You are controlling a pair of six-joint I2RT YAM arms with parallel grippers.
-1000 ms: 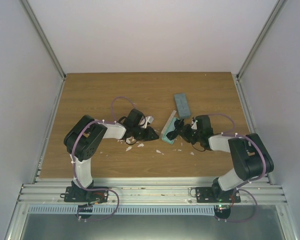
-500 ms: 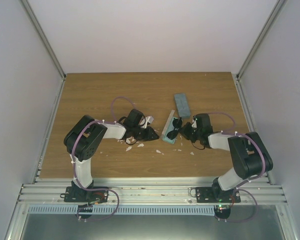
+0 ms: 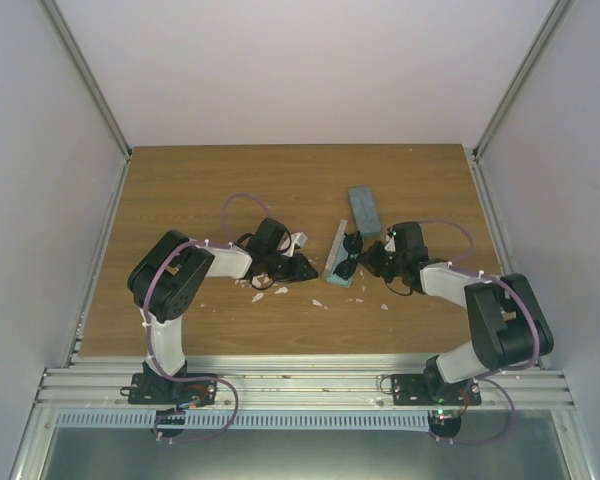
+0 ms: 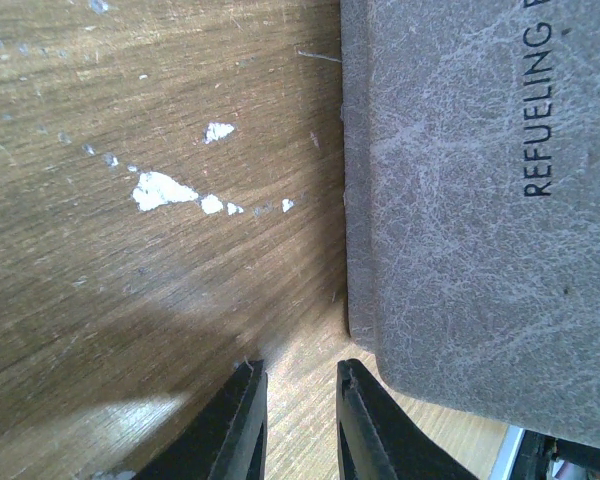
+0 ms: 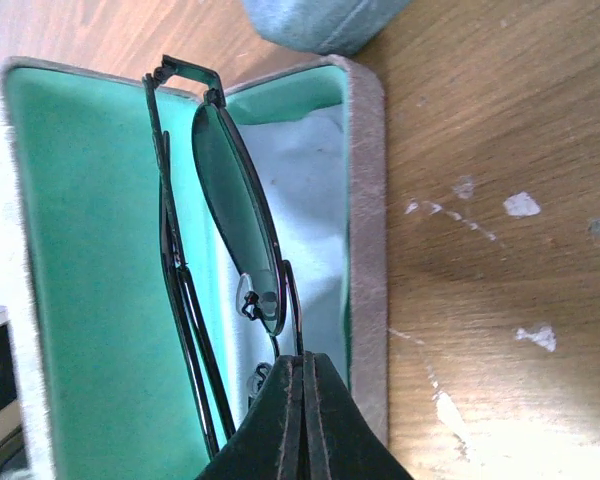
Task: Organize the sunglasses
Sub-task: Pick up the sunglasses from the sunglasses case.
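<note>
My right gripper [image 5: 302,360] is shut on the thin wire bridge of a pair of sunglasses [image 5: 230,210] with black wire frames and dark lenses. The pair is folded and stands on edge inside an open grey case [image 5: 368,200] with green lining and a light blue cloth [image 5: 310,200]. In the top view the sunglasses [image 3: 351,247] sit at the open case [image 3: 337,252], just left of the right gripper [image 3: 368,258]. My left gripper [image 4: 295,378] is open and empty, low over the wood beside the open grey case. The second pair is not in view.
A closed blue-grey case [image 3: 364,209] lies behind the open one; its end shows in the right wrist view [image 5: 320,20]. White chips [image 3: 280,291] mark the wooden table [image 3: 180,200]. The left gripper [image 3: 285,266] sits mid-table. Side walls enclose the table.
My right arm has barely moved; the sunglasses are still at the open case, which stands about where it was. The left arm has not moved.
</note>
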